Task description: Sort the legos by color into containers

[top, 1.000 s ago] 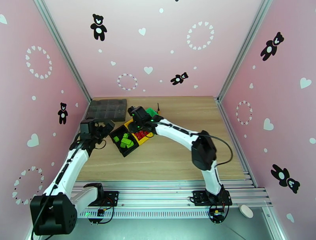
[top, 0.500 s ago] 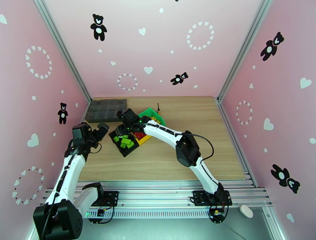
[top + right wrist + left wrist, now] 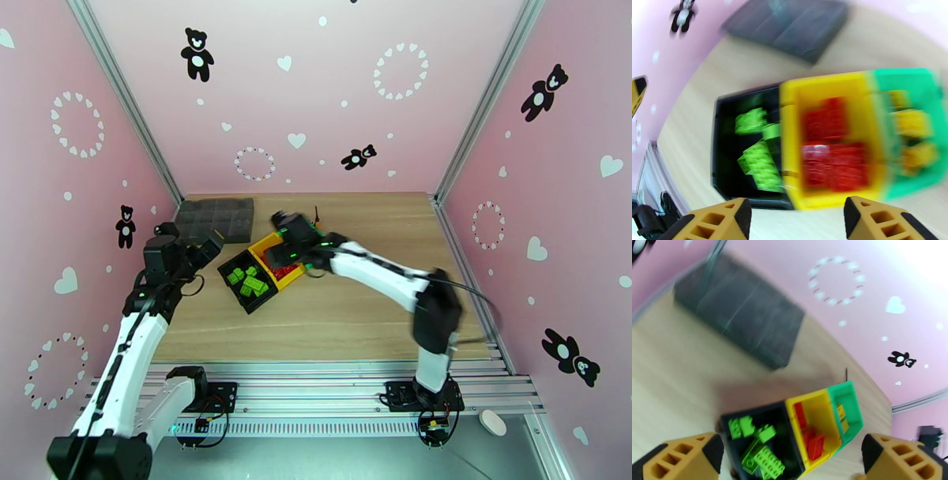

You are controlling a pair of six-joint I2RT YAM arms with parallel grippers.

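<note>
Three joined containers sit mid-table. The black bin (image 3: 750, 414) holds several green legos (image 3: 764, 459) (image 3: 249, 282). Inside the yellow bin (image 3: 817, 409) lie red legos (image 3: 813, 441) (image 3: 829, 154), and yellow legos (image 3: 912, 134) rest in the green bin (image 3: 843, 388). My right gripper (image 3: 286, 235) (image 3: 796, 221) hovers open above the yellow and green bins, with nothing between its fingers. My left gripper (image 3: 197, 251) (image 3: 790, 461) hangs wide open and empty, just left of the black bin (image 3: 251, 306).
A flat dark grey compartment tray (image 3: 215, 219) (image 3: 738, 319) lies at the back left, close behind the bins. Bare wooden table (image 3: 371, 316) stretches to the right and front. Pink walls enclose the workspace on three sides.
My right gripper swung left over the black bin, then back right over the yellow and green bins, and its jaws opened. The left arm drew slightly back to the left.
</note>
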